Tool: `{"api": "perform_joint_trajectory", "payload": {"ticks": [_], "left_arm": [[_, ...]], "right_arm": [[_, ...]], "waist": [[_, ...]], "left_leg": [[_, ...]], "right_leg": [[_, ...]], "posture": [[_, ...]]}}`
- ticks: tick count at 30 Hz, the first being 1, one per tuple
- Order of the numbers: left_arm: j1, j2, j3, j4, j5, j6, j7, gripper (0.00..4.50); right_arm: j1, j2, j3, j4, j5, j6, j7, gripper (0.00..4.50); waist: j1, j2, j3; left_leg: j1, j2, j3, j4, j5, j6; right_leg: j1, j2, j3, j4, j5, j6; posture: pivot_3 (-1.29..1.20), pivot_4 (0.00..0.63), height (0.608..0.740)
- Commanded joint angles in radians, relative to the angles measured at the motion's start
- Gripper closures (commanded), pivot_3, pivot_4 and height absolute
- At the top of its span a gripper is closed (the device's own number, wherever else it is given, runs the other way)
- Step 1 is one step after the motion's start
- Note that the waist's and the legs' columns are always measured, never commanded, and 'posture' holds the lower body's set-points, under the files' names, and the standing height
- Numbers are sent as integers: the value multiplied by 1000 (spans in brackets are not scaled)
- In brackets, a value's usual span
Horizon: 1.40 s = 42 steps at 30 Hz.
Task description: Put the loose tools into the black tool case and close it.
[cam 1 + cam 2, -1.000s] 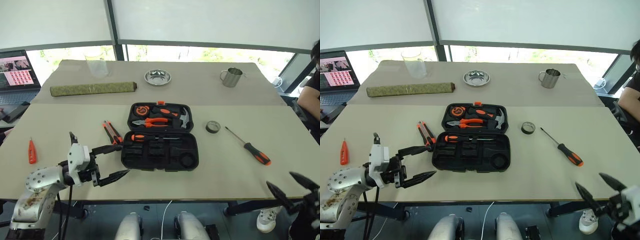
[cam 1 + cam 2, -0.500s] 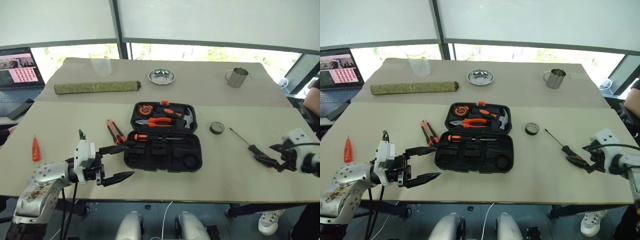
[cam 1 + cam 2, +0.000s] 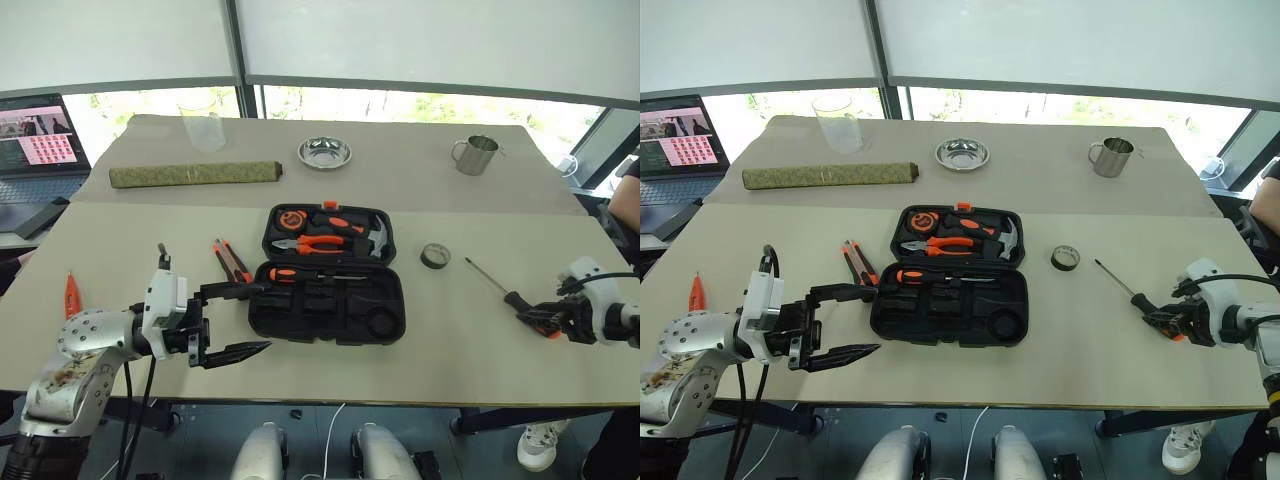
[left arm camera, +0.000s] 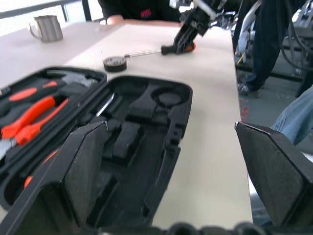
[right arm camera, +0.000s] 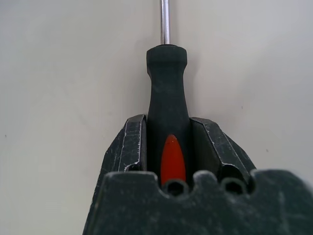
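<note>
- Right pincer (image 5: pixel 167 147) clamped on the screwdriver (image 3: pixel 510 297) handle, low on the worktop (image 3: pixel 450 350) at right of frame.
- Left pincer (image 3: pixel 232 320) spread wide, empty, lower left, just beside the black tool case (image 3: pixel 330 290).
- Case open at centre; tape roll (image 3: pixel 434 255) right of it, utility knife (image 3: pixel 230 262) left, tester pen (image 3: pixel 71 296) far left.

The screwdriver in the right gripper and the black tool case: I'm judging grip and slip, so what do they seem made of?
Screwdriver: a bright, shiny shaft that looks like steel; its handle is matt black with an orange inlay, probably plastic or rubber. Right gripper pinches that handle. Black tool case: matt black with moulded slots and rounded corners, so likely hard plastic, though the look alone cannot settle it.
</note>
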Motion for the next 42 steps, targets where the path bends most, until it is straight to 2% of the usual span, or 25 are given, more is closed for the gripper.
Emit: {"api": "perform_joint_trajectory", "payload": {"ticks": [1, 4, 7, 9, 12, 13, 15, 18, 21, 30, 42], "left_arm": [[-12, -18, 0, -11, -12, -29, -8, 0], [-6, -22, 13, 9, -5, -29, 1, 0], [3, -47, 75, 21, -35, 1, 81, 0], [16, -53, 101, 25, -40, 8, 105, 0], [73, -53, 141, 32, -28, -6, 118, 0], [93, -57, 153, 35, -24, -12, 125, 0], [125, -64, 164, 38, -14, -27, 134, 0], [160, -69, 165, 28, 4, -47, 138, 0], [205, -72, 177, 3, 7, -56, 146, 0], [263, -73, 181, -39, 13, -68, 171, 0], [243, -72, 168, -31, 24, -68, 179, 0]], "right_arm": [[24, -42, -109, -198, 87, -64, 81, 3493], [0, -68, -98, -418, 163, -7, 174, 3493], [-188, -9, 76, -650, 231, 156, 208, 3493], [-279, 34, 171, -703, 211, 210, 202, 3493], [-436, 185, 355, -686, 122, 274, 128, 3493], [-478, 240, 412, -672, 98, 300, 102, 3493], [-528, 322, 503, -630, 31, 293, 68, 3493], [-577, 386, 585, -550, -64, 238, 37, 3493], [-620, 386, 658, -476, -141, 180, 70, 3493], [-623, 372, 696, -434, -221, 113, 163, 3493], [-611, 369, 685, -412, -273, 139, 208, 3493]], "waist": [[-3, 2, 1], [-19, 7, 4], [-35, 7, 4], [-39, 4, 6], [-32, -1, 8], [-31, -1, 8], [-27, -1, 8], [-12, -2, 8], [-3, -2, 8], [-8, -2, 8], [-8, -2, 8]], "left_leg": [[0, 0, 0, 0, 0, 0], [0, 1, 1, 0, 0, 0], [1, 3, 1, -1, 0, 1], [0, 6, -1, -1, 0, 1], [-2, 10, -1, -1, -1, 0], [-4, 10, 0, -1, -1, -1], [-10, 8, 1, 0, -1, -1], [-12, 4, 3, 1, -1, -1], [-13, 1, 4, 1, -1, 0], [-13, 1, 4, 1, -1, 0], [-13, 1, 4, 1, -1, 0]], "right_leg": [[0, 0, 0, 0, 0, 0], [-2, 1, 4, 1, -2, 4], [-3, 3, 5, 2, -3, 7], [-6, 6, 7, 3, -3, 6], [-8, 8, 5, 3, -2, 5], [-11, 7, 5, 3, 1, -1], [-18, 6, 8, 5, 3, -3], [-19, 2, 6, 6, 3, -2], [-20, -1, 6, 5, 4, 0], [-19, 0, 5, 4, 5, 0], [-19, 1, 5, 4, 5, 0]], "posture": [[0, 150, 740], [0, 150, 740], [0, 150, 740], [0, 150, 740], [0, 150, 740], [0, 150, 740], [0, 150, 740], [0, 150, 740], [0, 150, 740], [0, 150, 740], [0, 150, 740]]}}
